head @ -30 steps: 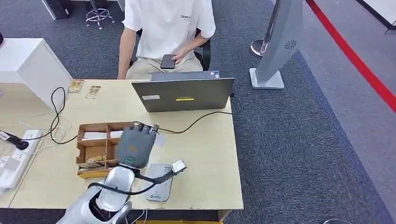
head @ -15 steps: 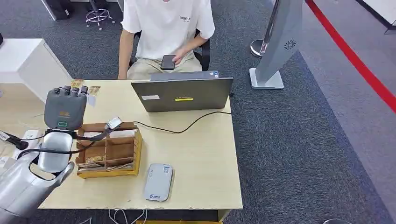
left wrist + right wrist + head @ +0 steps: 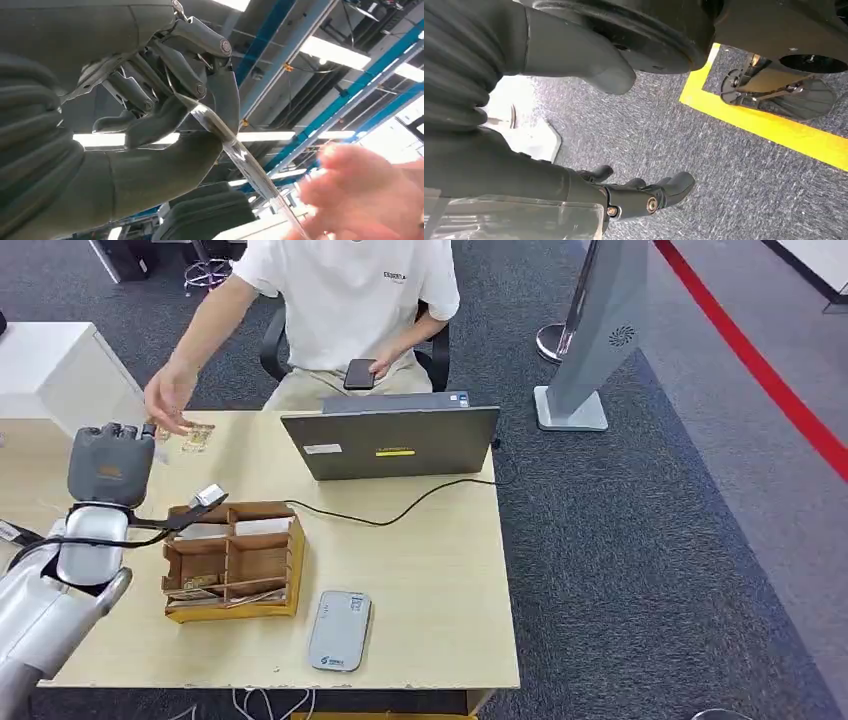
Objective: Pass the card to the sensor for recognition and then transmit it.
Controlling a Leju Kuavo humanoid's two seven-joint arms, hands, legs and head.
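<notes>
The pale wooden worktop (image 3: 430,570) lay under everything, with the brown cardboard compartment tray (image 3: 232,562) as my landmark on it. The grey rounded card sensor (image 3: 339,630) sat beside the tray, toward my own edge of the worktop. My left hand (image 3: 110,465) stood raised beyond the tray's far corner, palm away from me and fingers upward. It pinched the thin clear plastic card (image 3: 235,152) between thumb and fingers, and the card's free end pointed at the seated person's reaching hand (image 3: 170,400).

The main risk, I judged, was the handover. That reaching hand was blurred and just touching or about to touch the card's far end, so letting go too soon could drop the card onto the worktop or among the tray's compartments. Gripping too long could bend it.

My right hand (image 3: 644,197) hung near the floor, fingers loosely curled on nothing.
</notes>
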